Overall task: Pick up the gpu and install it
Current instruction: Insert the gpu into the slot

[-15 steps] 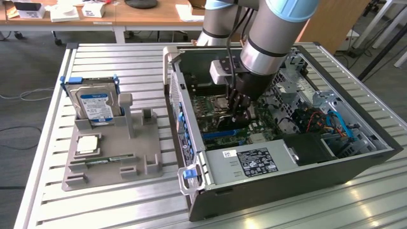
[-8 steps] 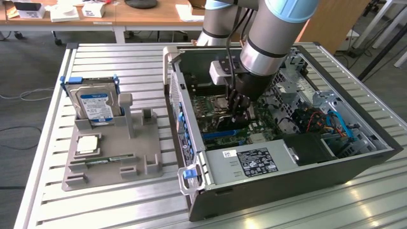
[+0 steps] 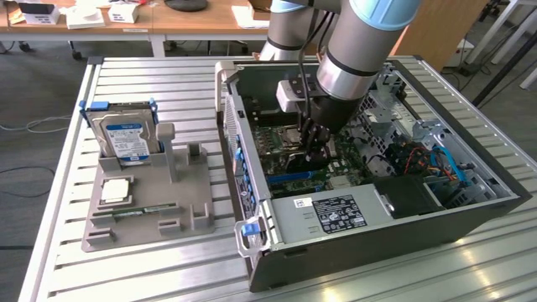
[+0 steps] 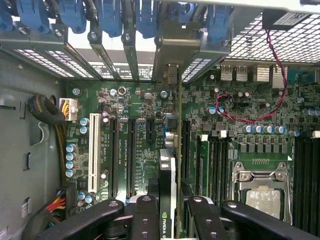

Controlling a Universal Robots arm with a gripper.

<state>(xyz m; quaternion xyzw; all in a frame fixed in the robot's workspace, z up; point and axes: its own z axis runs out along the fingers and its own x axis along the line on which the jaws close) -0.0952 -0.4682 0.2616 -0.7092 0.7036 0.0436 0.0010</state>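
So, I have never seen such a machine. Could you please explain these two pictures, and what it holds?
It is a robot arm with a gripper at its end. The exterior view looks from outside at a metal table, where an open computer case stands. On that view's left, a grey holder carries a hard drive, a processor chip and a memory stick. The wrist view comes from a camera on the arm, looking along the black fingers at the motherboard. Between them is held the gpu, a thin card seen edge-on.

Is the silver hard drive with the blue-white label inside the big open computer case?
No, the silver hard drive stands in the grey plastic holder outside the open computer case.
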